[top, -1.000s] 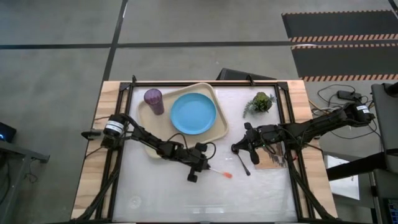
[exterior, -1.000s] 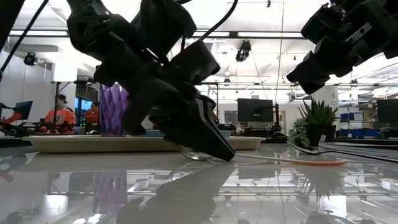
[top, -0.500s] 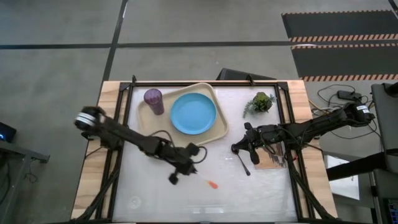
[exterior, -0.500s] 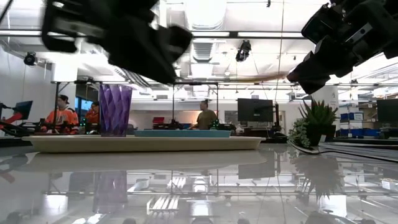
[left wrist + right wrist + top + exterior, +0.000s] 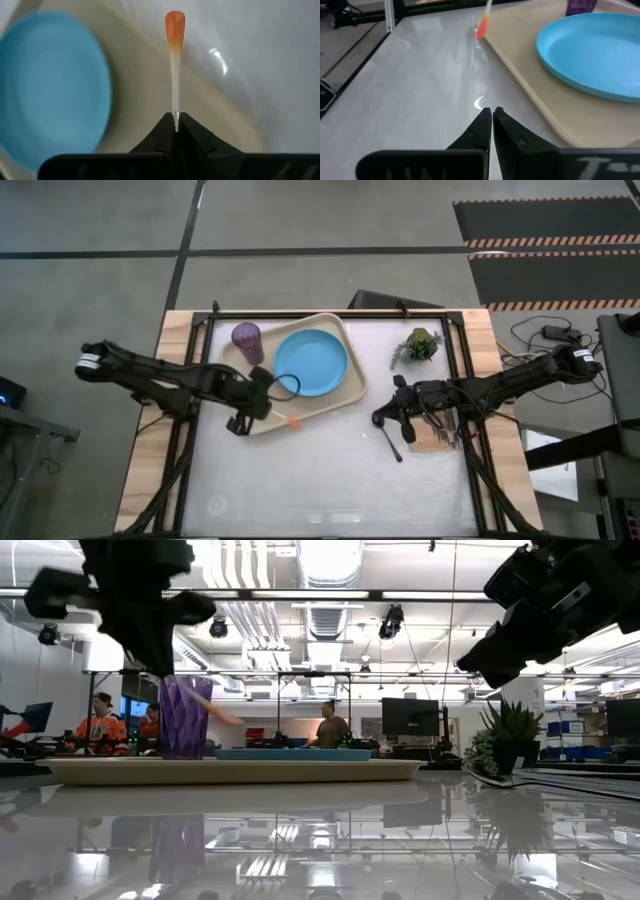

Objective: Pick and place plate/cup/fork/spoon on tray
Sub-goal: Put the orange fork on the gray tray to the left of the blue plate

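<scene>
The cream tray (image 5: 325, 405) lies at the far left of the table. The light-blue plate (image 5: 311, 363) and the purple cup (image 5: 247, 340) stand on it. My left gripper (image 5: 262, 402) is over the tray's near part, shut on the fork, whose orange handle tip (image 5: 297, 423) points toward the table's near right. The dark spoon (image 5: 392, 445) lies flat on the table just near of my right gripper (image 5: 380, 418), which is shut and empty above the table. My left gripper pinches the fork's pale shaft (image 5: 175, 116) between its two fingertips; the tine end is hidden behind the fingers. The fork sticks out ahead, in line with the fingers. It is lifted clear over the tray's near rim, its orange tip (image 5: 230, 718) slanting down.
A small green potted plant (image 5: 420, 343) stands at the far right. A small picture book (image 5: 440, 435) lies under the right arm. People show in the room behind, in the low view. Bare table lies along the near edge.
My left gripper, shut on the fork, has risen from the table's middle and gone toward the left and then the far edge, over the tray's near part. The fork, which lay on the table, is lifted clear. My right gripper has kept still.
</scene>
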Robot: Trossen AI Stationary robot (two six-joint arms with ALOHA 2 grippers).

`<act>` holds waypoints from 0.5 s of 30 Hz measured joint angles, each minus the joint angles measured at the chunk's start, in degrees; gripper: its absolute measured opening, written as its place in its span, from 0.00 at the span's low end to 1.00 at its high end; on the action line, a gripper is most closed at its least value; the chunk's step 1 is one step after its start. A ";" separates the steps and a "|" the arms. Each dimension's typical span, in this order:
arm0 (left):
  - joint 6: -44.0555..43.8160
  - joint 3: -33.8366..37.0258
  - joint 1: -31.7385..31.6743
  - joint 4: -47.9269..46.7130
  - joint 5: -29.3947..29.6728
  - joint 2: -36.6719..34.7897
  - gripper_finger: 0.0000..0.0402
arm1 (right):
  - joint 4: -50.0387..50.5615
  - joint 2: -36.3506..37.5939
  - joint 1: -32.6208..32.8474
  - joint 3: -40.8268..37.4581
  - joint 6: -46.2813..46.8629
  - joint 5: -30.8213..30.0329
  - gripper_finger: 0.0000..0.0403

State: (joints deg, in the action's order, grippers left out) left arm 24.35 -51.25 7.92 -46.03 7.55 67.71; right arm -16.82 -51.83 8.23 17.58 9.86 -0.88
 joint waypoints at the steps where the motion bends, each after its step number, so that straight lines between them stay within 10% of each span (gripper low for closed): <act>1: 0.04 1.05 -1.04 0.01 0.07 -0.80 0.00 | -0.12 0.00 0.00 0.00 -0.09 -0.28 0.02; 15: 4.58 12.50 -10.57 -0.30 0.64 -3.11 0.03 | -0.17 0.00 0.00 0.00 -0.08 -0.75 0.02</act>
State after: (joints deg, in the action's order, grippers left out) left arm 28.93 -38.75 -2.66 -46.33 8.18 64.60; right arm -16.99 -51.83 8.23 17.58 9.78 -1.63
